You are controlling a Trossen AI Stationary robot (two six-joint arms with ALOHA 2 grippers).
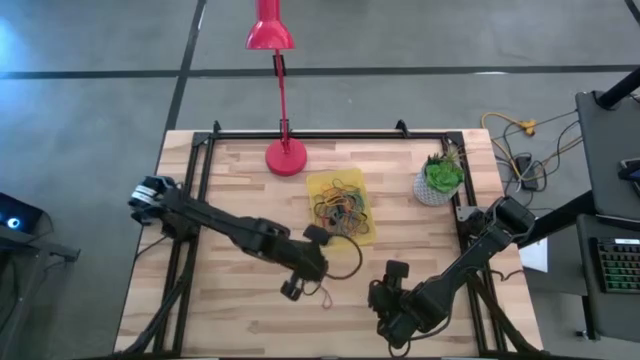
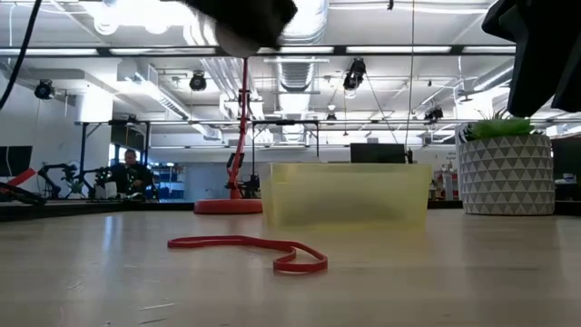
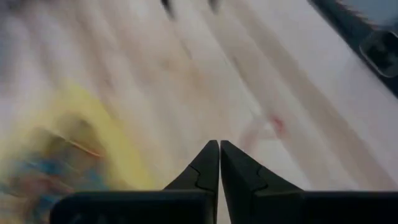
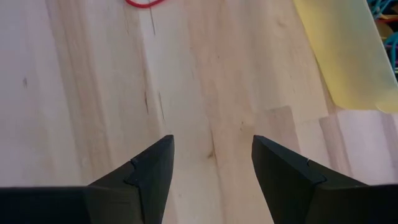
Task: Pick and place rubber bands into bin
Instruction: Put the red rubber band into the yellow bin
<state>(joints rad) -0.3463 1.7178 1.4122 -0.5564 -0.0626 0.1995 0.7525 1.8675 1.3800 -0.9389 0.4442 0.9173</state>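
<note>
One red rubber band lies slack on the wood near the table's near edge, also seen as a small loop. The yellow translucent bin sits mid-table, resting flat on its base, with several coloured rubber bands inside. My left gripper is shut with nothing between its fingers and hovers above the table just left of the red band. My right gripper is open over bare wood, right of that band, with the bin's corner ahead of it.
A red desk lamp stands with its round base at the far edge, left of the bin. A white pot with a green plant stands at the far right. A black cable loop hangs by my left wrist. Bare wood lies along the near edge.
</note>
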